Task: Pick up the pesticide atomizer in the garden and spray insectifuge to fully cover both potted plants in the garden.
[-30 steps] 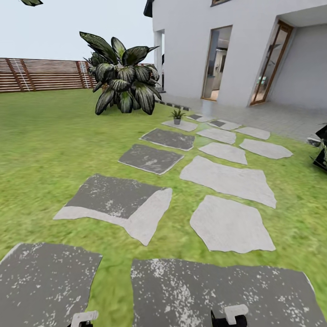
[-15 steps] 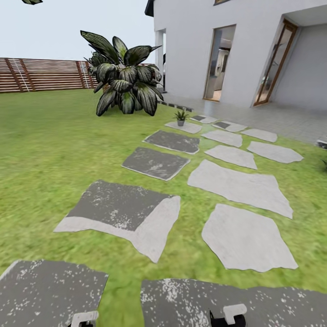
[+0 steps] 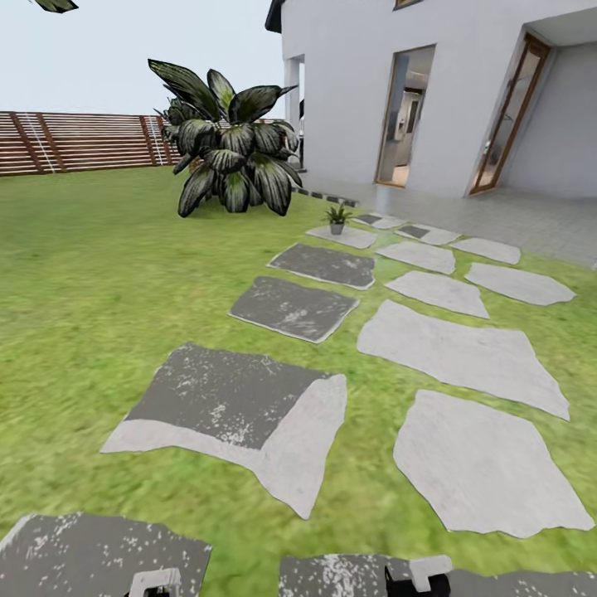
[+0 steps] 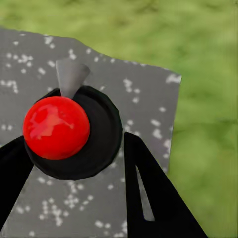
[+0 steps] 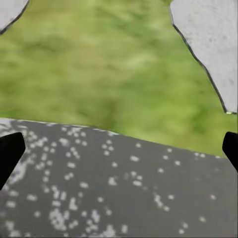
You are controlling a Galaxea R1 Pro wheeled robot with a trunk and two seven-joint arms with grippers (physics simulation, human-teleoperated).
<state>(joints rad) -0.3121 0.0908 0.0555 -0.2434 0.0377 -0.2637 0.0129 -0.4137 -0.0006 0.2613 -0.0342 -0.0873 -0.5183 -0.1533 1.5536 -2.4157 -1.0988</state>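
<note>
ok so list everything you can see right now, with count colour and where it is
small potted plant: one, green leaves in a grey pot, on a far stepping stone near the house
big dark-leaved bush: one, dark green, on the lawn before the fence
flat stepping stones: about a dozen, pale and dark grey, running up the lawn to the house
lawn: green, all around the stones
slatted wood fence: brown, far left
house: white, open doorways, upper right
left gripper: black fingers around a red ball on a black round part, above a speckled stone
right gripper: black fingertips wide apart, above stone and grass
</note>
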